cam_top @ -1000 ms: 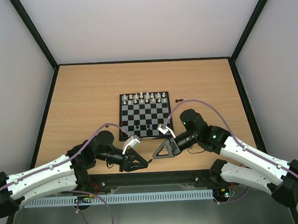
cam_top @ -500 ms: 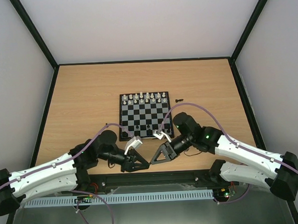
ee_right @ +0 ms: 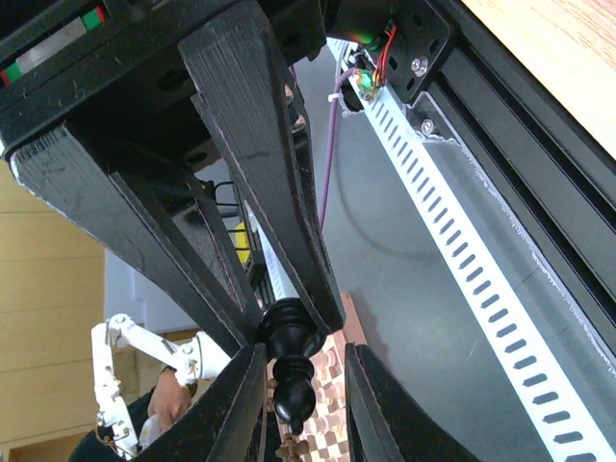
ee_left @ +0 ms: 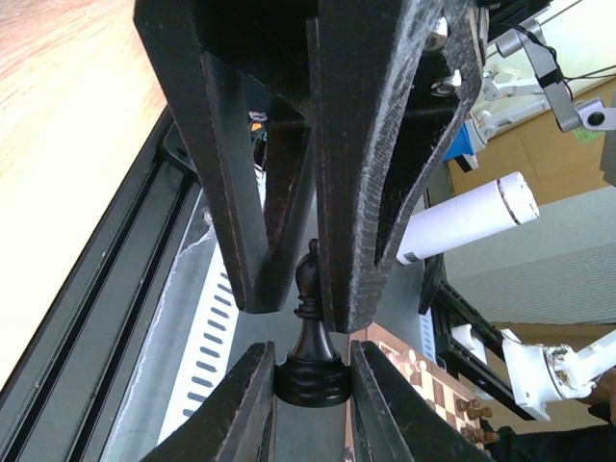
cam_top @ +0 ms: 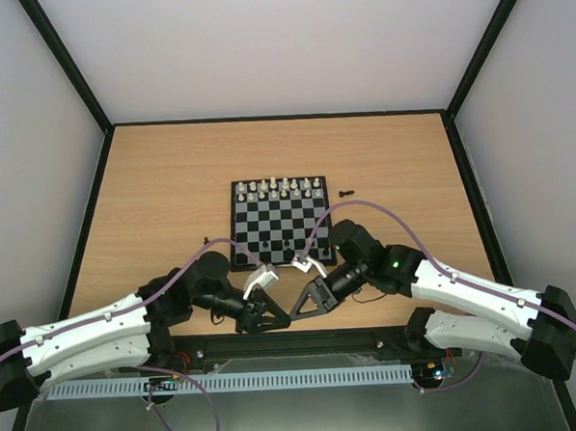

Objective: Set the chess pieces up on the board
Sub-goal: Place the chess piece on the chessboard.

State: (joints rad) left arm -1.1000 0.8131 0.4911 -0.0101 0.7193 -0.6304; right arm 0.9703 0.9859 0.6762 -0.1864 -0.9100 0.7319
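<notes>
- The black bishop (ee_left: 310, 322) is pinched at its base by the left gripper (cam_top: 284, 320), with both fingers pressed hard onto it.
- It is held in the air over the table's near edge, above the black rail (cam_top: 304, 342) and short of the board (cam_top: 281, 222).
- The left gripper is met tip to tip by the right gripper (cam_top: 296, 314). The right gripper's fingers (ee_left: 366, 192) are drawn in close around the bishop's head, but whether they press on it cannot be told.
- The board is seen just beyond both wrists, in the middle of the table (cam_top: 161, 184).
- White pieces (cam_top: 285, 188) are lined up on the two far rows, and a few black pieces (cam_top: 287, 244) are standing towards the near side.
- The board's near right corner is covered by the right wrist in the top view, so that stretch of the front row is hidden.
- A stray piece (cam_top: 344, 191), dark, is spotted on the table just beside the board's far right corner.
- Purple cables (cam_top: 384, 206) are looped over both arms, and a slotted white duct (cam_top: 277, 380) is run below the rail.
</notes>
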